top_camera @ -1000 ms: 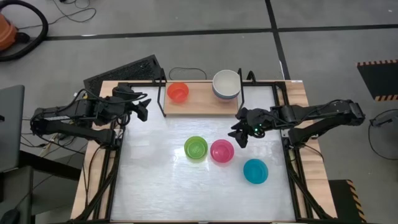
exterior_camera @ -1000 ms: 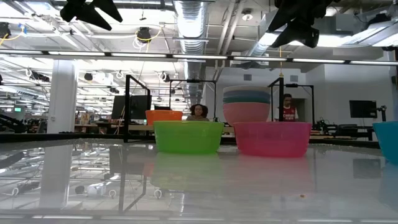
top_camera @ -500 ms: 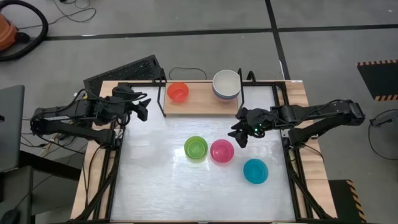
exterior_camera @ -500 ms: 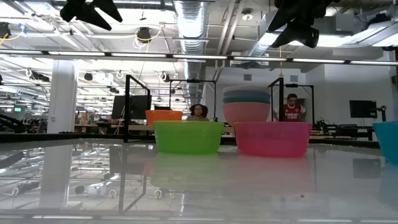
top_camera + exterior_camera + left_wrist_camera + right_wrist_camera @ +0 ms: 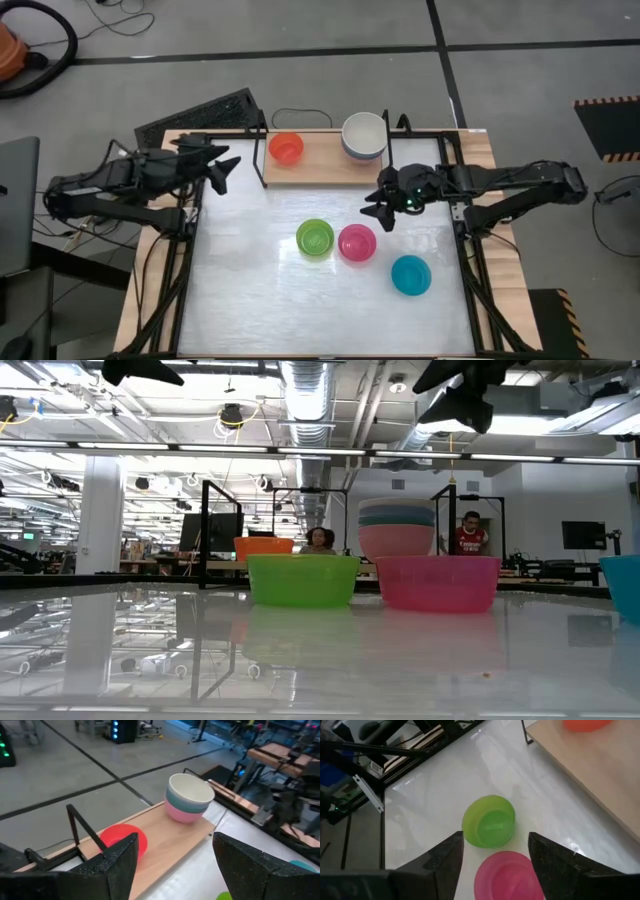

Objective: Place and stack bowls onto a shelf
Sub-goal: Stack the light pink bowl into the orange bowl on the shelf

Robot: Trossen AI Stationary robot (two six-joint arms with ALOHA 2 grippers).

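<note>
The shelf (image 5: 325, 160) at the table's far edge carries the stack of larger bowls (image 5: 364, 137), cream-white on top, with the red-orange bowl (image 5: 286, 148) well apart from it. On the white table (image 5: 250, 300) stand the lime green bowl (image 5: 315, 238) and magenta bowl (image 5: 357, 243), close together but not touching, and the teal bowl (image 5: 410, 275) nearby. These thin plastic bowls are likely light and slippery; pinch a rim. The right gripper (image 5: 382, 208), fingers spread wide, hovers above the magenta bowl's far side. The left gripper (image 5: 222, 170), also wide, waits at the table's left edge.

Bright overhead light glares softly off the white tabletop (image 5: 270, 290).
</note>
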